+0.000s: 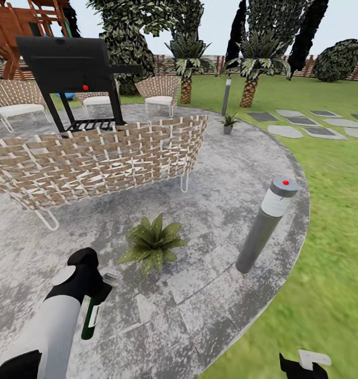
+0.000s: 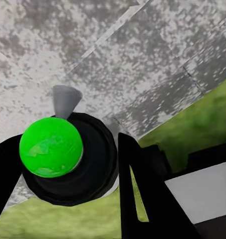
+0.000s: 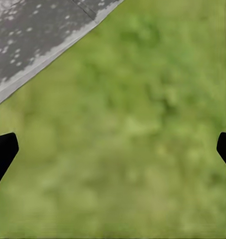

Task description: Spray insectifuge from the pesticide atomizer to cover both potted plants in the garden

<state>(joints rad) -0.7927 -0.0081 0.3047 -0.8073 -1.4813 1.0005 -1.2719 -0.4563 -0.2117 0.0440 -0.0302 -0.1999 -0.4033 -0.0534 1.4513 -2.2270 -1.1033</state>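
My left gripper [image 1: 93,287] is shut on the pesticide atomizer [image 1: 91,317], a dark green bottle with a white label that hangs below the hand over the stone patio. In the left wrist view the atomizer [image 2: 68,164] appears from above, green-topped with a grey nozzle, between my black fingers [image 2: 142,199]. One potted plant [image 1: 152,243] sits on the patio just ahead and right of that hand. The other potted plant [image 1: 229,122] stands far back near the patio's rim. My right gripper [image 3: 113,152] is open over grass, nothing between its tips; it also peeks in at the bottom right [image 1: 305,366].
A grey bollard [image 1: 264,226] leans near the patio's right edge, with a second one [image 1: 226,95] further back. A long wicker sofa [image 1: 95,158] stretches behind the near plant, with a black grill [image 1: 73,68] and wicker chairs [image 1: 159,92] beyond. Lawn [image 1: 331,237] lies to the right.
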